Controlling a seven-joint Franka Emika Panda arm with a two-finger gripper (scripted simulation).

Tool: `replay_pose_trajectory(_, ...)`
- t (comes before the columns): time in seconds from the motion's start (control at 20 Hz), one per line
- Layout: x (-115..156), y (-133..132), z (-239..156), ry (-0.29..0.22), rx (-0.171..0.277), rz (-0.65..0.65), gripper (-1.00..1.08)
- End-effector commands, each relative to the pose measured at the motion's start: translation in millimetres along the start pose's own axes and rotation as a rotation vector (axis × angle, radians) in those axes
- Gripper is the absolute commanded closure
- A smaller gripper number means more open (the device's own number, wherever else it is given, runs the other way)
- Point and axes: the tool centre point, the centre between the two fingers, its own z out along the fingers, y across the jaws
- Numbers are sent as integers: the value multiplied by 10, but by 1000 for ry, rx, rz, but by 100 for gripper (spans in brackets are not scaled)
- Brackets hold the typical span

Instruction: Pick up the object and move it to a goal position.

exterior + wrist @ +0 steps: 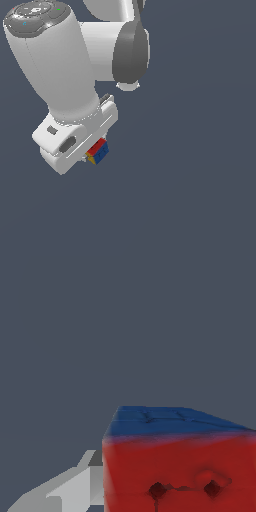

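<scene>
The object (98,151) is a tiny cube showing red, blue and yellow faces, tucked right under the white hand of my gripper (95,153) in the exterior view. The hand hides the fingers there. In the wrist view the object (175,461) looms very close, its dotted red face toward the camera and a blue face above it. One grey finger (75,491) lies against the cube's side. The other finger is out of frame. The gripper appears shut on the object.
The large white arm (55,60) with its dark grey joint (131,52) fills the exterior view's upper left. Everything else in both views is a plain dark blue-grey background, with no marked goal position visible.
</scene>
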Motion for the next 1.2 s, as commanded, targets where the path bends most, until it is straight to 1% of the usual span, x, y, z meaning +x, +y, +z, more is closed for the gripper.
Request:
replay_pose_trajectory(0.0, 18, 56, -114, 1, -2, 0, 108)
replay_pose_trajectory(0.5, 66, 204, -375, 0, -2, 0, 108)
replay_pose_trajectory(1.15, 83, 255, -457, 0, -2, 0, 108)
